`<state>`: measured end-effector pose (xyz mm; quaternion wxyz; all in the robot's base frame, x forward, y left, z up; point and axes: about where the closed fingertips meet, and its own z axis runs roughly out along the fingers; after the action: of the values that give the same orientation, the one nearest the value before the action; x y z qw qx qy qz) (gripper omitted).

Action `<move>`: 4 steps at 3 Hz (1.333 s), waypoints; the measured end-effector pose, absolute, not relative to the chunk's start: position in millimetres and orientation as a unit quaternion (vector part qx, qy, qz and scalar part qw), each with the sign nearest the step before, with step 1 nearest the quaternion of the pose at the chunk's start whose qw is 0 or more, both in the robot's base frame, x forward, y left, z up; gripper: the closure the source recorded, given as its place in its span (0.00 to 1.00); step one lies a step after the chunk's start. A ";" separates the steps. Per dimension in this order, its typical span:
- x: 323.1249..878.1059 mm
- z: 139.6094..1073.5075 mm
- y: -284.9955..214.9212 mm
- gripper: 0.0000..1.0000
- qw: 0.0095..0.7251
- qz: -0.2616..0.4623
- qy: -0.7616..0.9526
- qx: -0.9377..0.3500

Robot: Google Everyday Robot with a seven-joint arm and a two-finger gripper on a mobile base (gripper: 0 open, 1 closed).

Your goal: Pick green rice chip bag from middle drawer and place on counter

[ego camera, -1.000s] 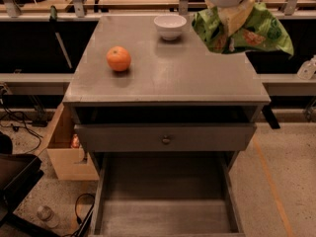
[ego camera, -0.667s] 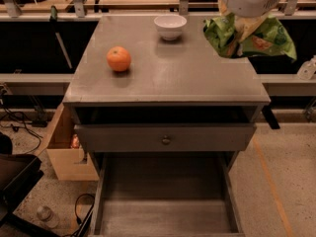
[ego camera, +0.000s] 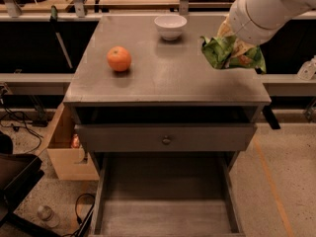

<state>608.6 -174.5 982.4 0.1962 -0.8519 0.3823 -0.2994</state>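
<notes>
The green rice chip bag [ego camera: 228, 54], crumpled light-green foil, hangs under my white arm at the right edge of the counter [ego camera: 163, 80], just above or touching its surface. My gripper [ego camera: 233, 41] is shut on the bag's top and mostly hidden behind the thick white wrist. The middle drawer [ego camera: 165, 214] is pulled out at the bottom of the view, its plank floor bare.
An orange fruit [ego camera: 119, 59] sits on the counter's left half and a white bowl [ego camera: 170, 26] at its back. A drawer front with a round knob [ego camera: 166, 139] sits above the open drawer. A cardboard box [ego camera: 64, 154], cables and a bottle [ego camera: 47, 214] lie on the floor at left.
My arm has come down and a little to the left with the bag, from above the counter's back right corner to low over its right edge.
</notes>
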 end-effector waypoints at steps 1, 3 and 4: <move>635.7 989.7 -158.8 1.00 0.249 -0.310 0.346 -0.850; 679.2 985.3 -144.1 1.00 0.299 -0.311 0.295 -0.852; 680.1 982.1 -140.8 0.83 0.300 -0.307 0.291 -0.855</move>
<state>680.1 -140.8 982.1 0.3005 -0.8546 0.2913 -0.3074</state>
